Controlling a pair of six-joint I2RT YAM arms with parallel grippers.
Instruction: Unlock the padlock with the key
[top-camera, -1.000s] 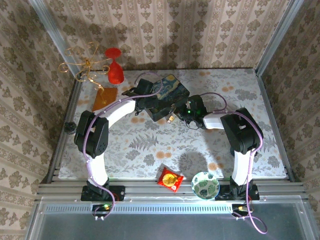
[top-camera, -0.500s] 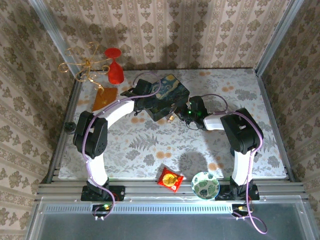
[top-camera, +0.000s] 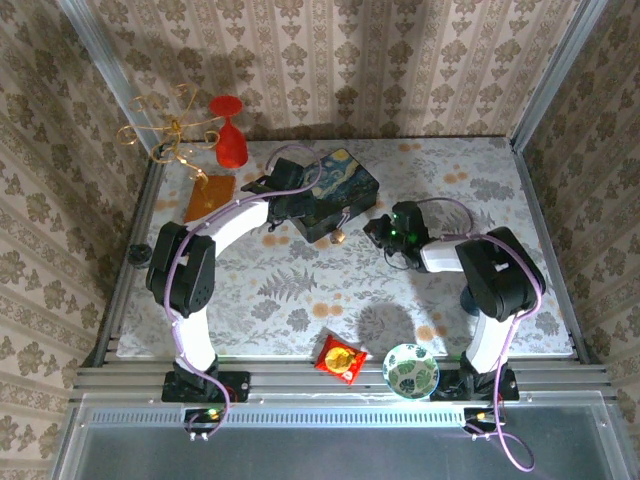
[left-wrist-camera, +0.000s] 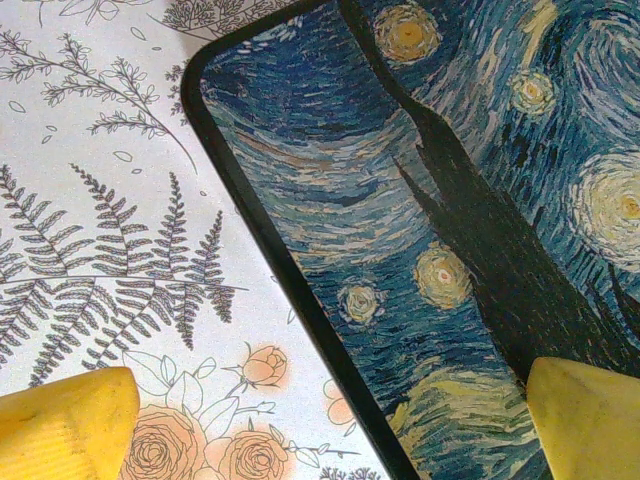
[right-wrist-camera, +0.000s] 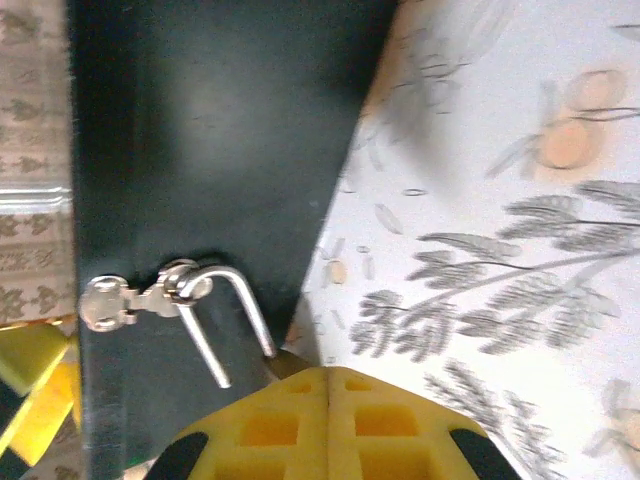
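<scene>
The dark blue painted box stands at the back middle of the table; its swirled lid lies under my left gripper. That gripper is open, one yellow finger over the tablecloth, the other over the lid. The padlock hangs at the box's front. Its silvery shackle is hooked through the hasp, one leg ending free. A bit of brass body peeks out past my right gripper, which is shut. Whether the fingertips touch the padlock I cannot tell. The key is hidden.
A red goblet and a gold wire stand are at the back left, with an amber tile beside them. A red snack packet and a green patterned bowl lie at the near edge. Walls close in three sides.
My right gripper has drawn back to the right, away from the box front and the padlock. The left arm has stayed over the box.
</scene>
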